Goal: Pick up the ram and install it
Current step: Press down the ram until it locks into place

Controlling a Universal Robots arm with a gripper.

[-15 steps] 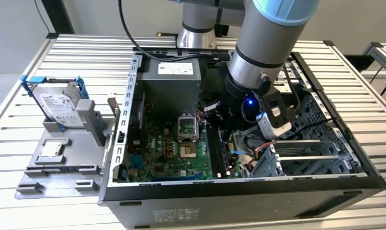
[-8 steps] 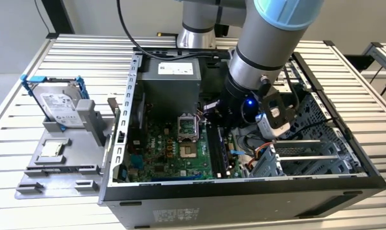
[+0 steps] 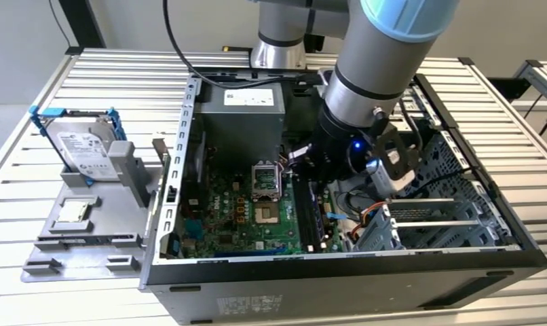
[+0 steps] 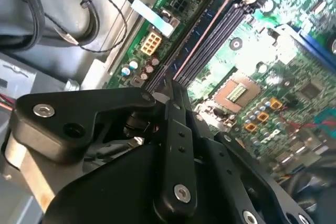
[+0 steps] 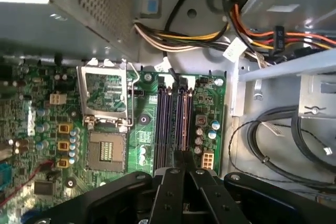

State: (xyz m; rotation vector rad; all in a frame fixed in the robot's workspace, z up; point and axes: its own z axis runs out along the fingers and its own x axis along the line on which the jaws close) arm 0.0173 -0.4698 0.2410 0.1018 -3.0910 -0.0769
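The hand (image 5: 181, 169) is clamped on the ram (image 5: 183, 157) right over the slots (image 5: 173, 121). Thin, stiff, fragile stick, so probably best gripped by its edges.

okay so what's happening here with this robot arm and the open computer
The robot arm has reached into the open computer case, its gripper low over the motherboard's black memory slots. It appears to hold the ram, a thin stick seen edge-on between the fingers, lined up with the slots. A hard drive and a small chip sit on a grey holder at the exterior view's left.
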